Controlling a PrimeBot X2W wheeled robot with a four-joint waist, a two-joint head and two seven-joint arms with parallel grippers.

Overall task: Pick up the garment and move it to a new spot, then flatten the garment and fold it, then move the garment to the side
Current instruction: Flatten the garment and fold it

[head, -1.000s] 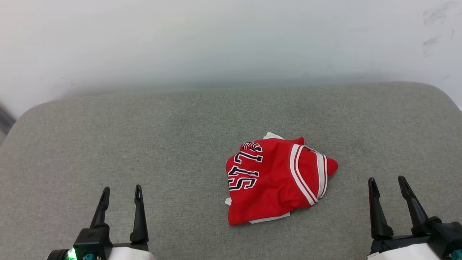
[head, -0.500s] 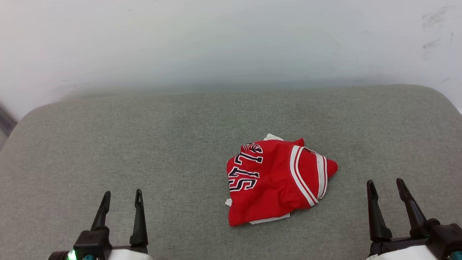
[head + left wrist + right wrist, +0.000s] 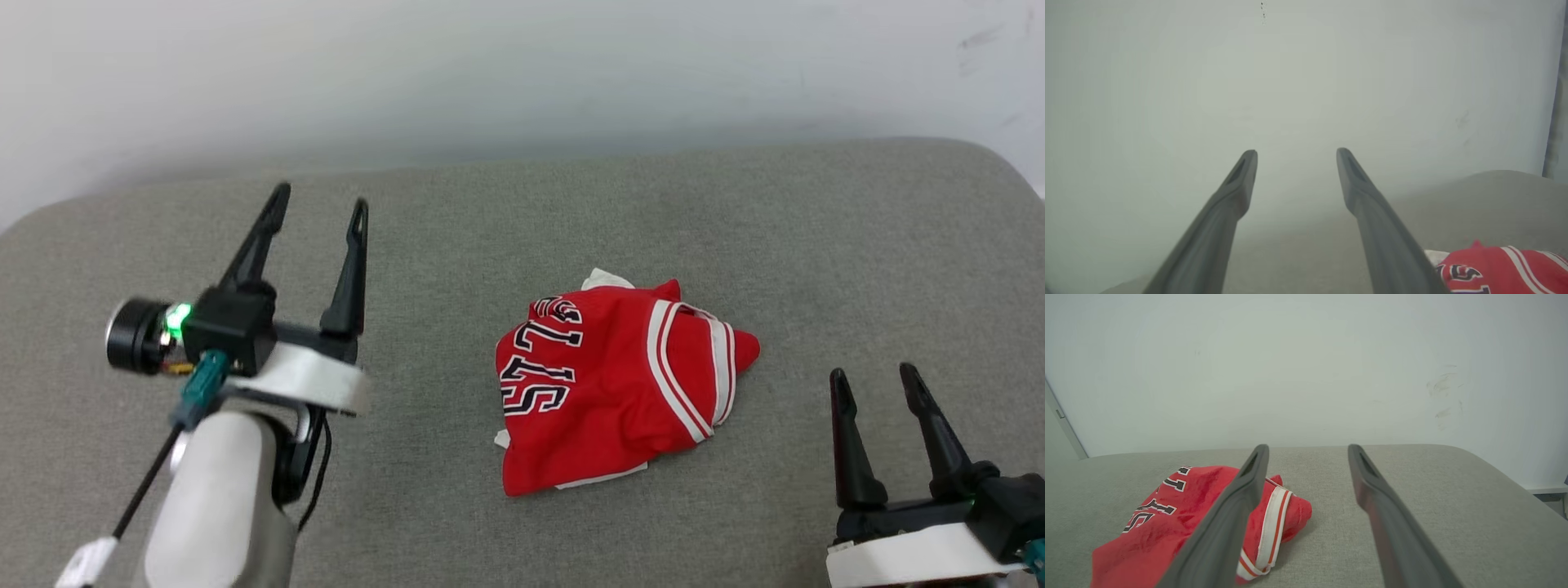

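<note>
The garment [image 3: 620,384], a red jersey with white-and-red trim and black white-edged letters, lies crumpled in a heap on the grey cushioned surface [image 3: 457,245], right of centre. My left gripper [image 3: 320,204] hangs raised over the surface well left of the garment, open, nothing between its fingers. In the left wrist view the left gripper [image 3: 1294,152] points at the wall, with the garment [image 3: 1502,267] at the lower right. My right gripper [image 3: 872,374] stands open at the lower right, just right of the garment. In the right wrist view the right gripper [image 3: 1308,447] has the garment [image 3: 1180,522] to its left.
A pale wall [image 3: 522,73] rises right behind the grey surface's far edge. The surface's rounded right corner [image 3: 1494,469] drops off well beyond my right gripper. Bare grey fabric lies on all sides of the garment.
My left arm has risen and reached forward, from the lower left corner to the mid-left. The head camera has tilted a little. The garment and the right gripper have stayed put.
</note>
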